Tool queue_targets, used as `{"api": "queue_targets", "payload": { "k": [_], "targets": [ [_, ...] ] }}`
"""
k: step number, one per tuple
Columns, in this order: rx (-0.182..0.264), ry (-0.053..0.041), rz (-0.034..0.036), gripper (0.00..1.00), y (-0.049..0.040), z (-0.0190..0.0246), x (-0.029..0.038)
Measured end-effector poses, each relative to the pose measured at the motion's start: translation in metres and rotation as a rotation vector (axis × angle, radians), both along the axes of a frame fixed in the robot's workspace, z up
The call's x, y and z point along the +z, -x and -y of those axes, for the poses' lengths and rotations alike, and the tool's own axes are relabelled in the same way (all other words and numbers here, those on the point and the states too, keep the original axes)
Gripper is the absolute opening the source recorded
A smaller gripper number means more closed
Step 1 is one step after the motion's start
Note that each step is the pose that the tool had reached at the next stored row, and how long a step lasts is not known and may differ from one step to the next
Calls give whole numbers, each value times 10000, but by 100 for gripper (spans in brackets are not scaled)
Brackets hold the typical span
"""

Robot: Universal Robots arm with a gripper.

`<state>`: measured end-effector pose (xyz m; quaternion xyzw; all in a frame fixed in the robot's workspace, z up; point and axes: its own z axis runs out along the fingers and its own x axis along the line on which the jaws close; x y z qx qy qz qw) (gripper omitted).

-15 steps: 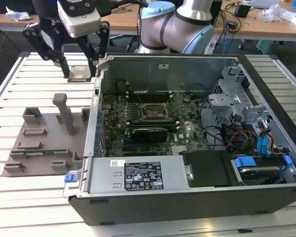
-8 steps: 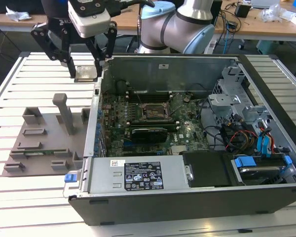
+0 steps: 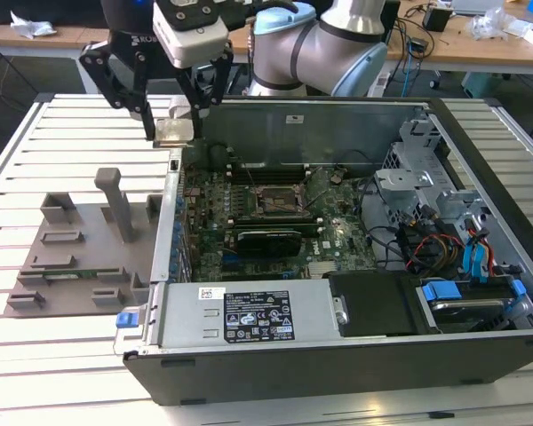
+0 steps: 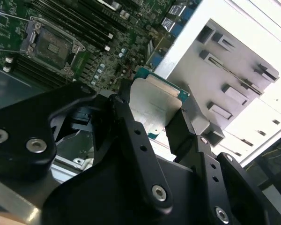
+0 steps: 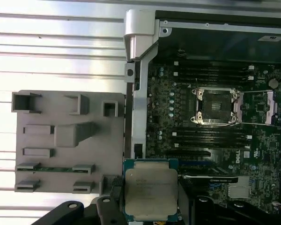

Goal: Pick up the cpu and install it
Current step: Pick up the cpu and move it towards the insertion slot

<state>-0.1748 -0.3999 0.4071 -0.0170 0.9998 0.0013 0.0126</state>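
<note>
My gripper [image 3: 175,135] is shut on the cpu [image 3: 176,130], a small flat square chip with a silvery top plate. It hangs in the air above the back corner of the open computer case [image 3: 249,324], on the exterior view's left. Both wrist views show the cpu [image 4: 154,103] [image 5: 151,190] clamped flat between the two black fingers [image 4: 131,122]. The dark square socket [image 3: 275,200] [image 5: 217,105] [image 4: 51,44] lies open on the green motherboard, apart from the cpu and further inside the case.
A grey fixture plate [image 3: 80,248] [image 5: 61,140] with slots and an upright post lies on the slatted table beside the case. A long black expansion card [image 3: 266,238] sits near the socket. Drive cages and cables [image 3: 444,231] fill the case's other end.
</note>
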Motion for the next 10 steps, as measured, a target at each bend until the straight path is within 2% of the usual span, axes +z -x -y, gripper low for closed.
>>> {"api": "queue_targets", "payload": {
  "k": [4, 7, 10],
  "targets": [
    [3, 0, -11, 55, -113, -3, -21],
    [0, 2, -38, 55, -205, -27, -96],
    [1, 13, -58, 55, -304, -71, -165]
  ]
}}
